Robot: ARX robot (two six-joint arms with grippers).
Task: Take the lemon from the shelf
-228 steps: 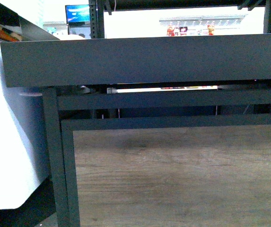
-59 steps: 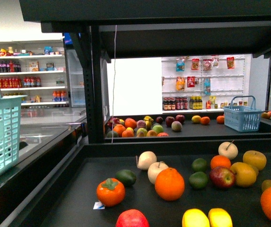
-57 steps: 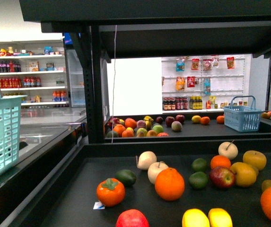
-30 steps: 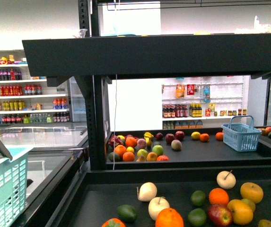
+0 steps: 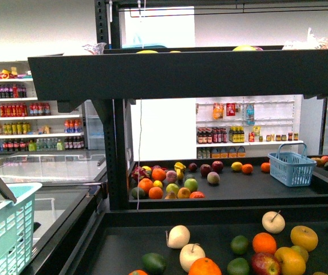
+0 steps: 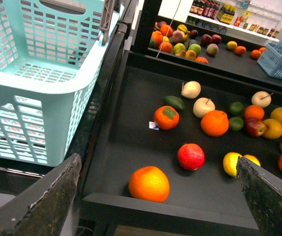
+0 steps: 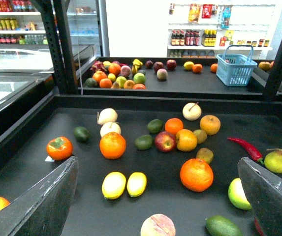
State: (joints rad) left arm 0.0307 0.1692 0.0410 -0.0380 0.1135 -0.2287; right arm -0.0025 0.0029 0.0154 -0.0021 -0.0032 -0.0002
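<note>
Wide open and empty, the left gripper point(image 6: 158, 166) and right gripper point(image 7: 156, 167) hover over the shelf point(image 7: 155, 101), its two lemons point(image 7: 113, 185) side by side.

A pale green plastic basket point(image 6: 27, 123) stands at the left, near a glass-topped freezer point(image 5: 49, 166). A small blue basket point(image 5: 291, 169) sits far behind. A red chili point(image 7: 244, 146) lies just beside a green pear point(image 7: 277, 161). A persimmon point(image 7: 59, 148) lies near a dark avocado point(image 7: 81, 133). White wall shelves point(image 5: 38, 117) carry bottles.

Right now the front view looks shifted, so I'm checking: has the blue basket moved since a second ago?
No. The blue basket still sits at the same spot on the rear tray; the whole view dropped together.
</note>
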